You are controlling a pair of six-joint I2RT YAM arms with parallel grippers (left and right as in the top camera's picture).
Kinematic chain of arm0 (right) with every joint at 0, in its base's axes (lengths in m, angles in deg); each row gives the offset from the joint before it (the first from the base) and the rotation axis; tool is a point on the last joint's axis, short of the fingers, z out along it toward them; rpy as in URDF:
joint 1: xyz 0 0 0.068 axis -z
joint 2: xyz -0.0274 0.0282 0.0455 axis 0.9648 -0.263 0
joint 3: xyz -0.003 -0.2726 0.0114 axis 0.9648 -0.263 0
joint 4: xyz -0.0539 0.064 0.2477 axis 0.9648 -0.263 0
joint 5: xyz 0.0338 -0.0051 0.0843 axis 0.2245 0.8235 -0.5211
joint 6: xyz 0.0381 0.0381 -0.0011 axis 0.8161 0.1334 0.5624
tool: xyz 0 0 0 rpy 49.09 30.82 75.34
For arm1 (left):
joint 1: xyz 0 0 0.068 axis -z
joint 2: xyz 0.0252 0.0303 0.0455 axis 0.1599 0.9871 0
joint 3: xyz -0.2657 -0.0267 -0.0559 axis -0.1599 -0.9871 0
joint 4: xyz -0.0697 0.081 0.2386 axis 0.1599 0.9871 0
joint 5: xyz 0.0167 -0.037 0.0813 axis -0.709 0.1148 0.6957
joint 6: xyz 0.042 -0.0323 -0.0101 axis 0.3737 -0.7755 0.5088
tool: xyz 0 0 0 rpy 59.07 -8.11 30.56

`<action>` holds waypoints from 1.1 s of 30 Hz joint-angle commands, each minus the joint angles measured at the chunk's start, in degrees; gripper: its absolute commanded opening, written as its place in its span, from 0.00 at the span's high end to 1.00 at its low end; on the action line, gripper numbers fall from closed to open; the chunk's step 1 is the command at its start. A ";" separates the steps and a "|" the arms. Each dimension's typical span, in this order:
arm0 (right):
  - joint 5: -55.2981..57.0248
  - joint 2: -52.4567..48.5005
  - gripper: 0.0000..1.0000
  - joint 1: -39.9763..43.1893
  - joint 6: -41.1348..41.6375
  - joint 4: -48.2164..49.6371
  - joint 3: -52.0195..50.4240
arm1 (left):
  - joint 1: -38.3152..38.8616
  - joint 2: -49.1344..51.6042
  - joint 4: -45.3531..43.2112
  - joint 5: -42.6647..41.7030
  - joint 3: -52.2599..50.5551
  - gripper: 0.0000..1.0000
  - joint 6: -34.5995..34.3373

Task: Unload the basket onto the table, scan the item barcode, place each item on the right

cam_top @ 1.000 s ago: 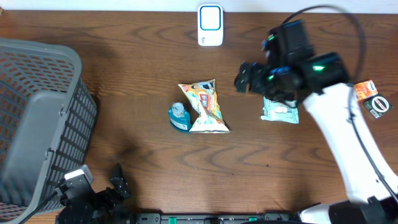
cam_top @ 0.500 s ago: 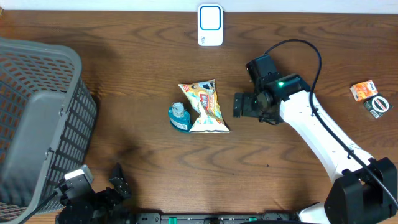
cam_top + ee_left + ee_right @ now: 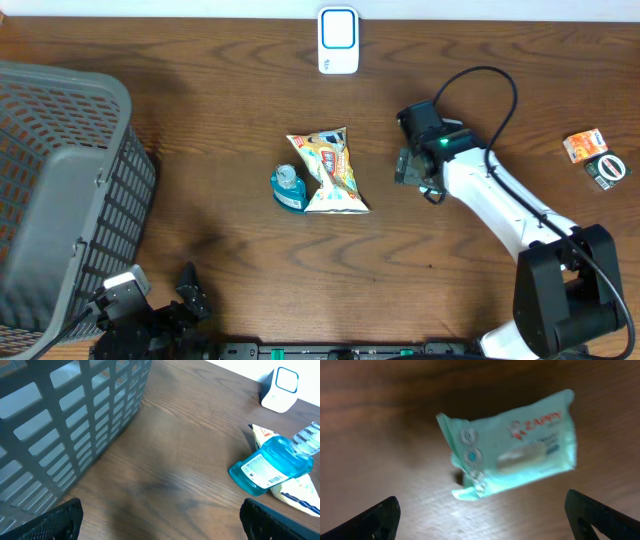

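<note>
Right pincer (image 3: 487,514) lowered, mint-green wipes pack (image 3: 515,457) beneath

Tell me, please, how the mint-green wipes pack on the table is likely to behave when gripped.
The wipes pack looks like a soft film pouch with crimped ends, so it will probably squash and flex rather than stay stiff. Its glossy wrapper may be slippery. Lying flat on the table, it seems unlikely to roll.

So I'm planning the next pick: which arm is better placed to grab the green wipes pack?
Right. Its open right gripper hangs directly over the wipes pack, which lies in the middle of its wrist view. The left gripper sits by the basket, far from it.
</note>
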 commanded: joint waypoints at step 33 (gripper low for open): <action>-6.73 0.35 0.01 8.33 35.19 -10.43 0.22 | 0.24 -0.35 -0.09 -0.11 0.35 0.01 0.92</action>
